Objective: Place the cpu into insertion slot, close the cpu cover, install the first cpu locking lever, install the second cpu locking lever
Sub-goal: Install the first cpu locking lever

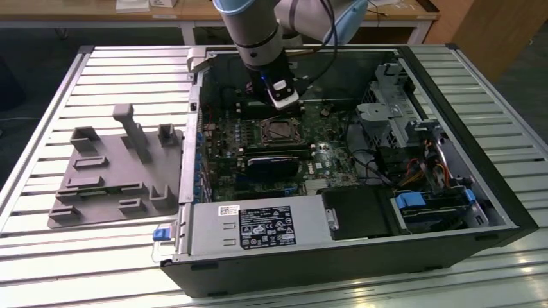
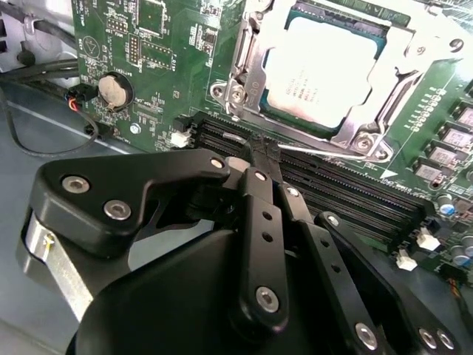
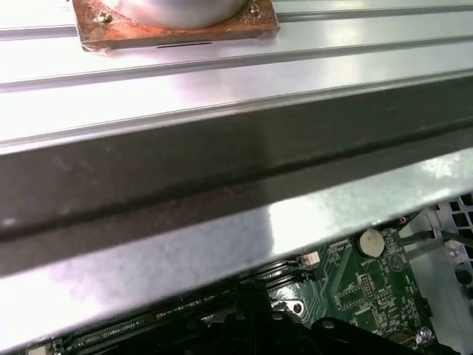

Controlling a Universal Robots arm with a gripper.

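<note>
The cpu [image 2: 325, 70] lies flat in the insertion slot [image 1: 278, 131], its silver top showing through the window of the cpu cover [image 2: 250, 83], which is folded down over it. A thin silvery locking lever [image 2: 325, 151] runs along the socket's edge beside the black memory slots [image 2: 355, 200]. My gripper [image 2: 260, 151] has its black fingers pressed together, the tips right at the end of that lever. In the exterior view my gripper [image 1: 281, 110] hangs just behind the socket inside the open computer case [image 1: 479, 212].
A coin battery [image 2: 114, 90] and loose cables [image 2: 44, 74] lie beside the socket. A dark upright card stands in front of it, drive bays [image 1: 411, 128] at the exterior view's right. A grey fixture [image 1: 111, 173] rests on the slatted table [image 1: 51, 256].
</note>
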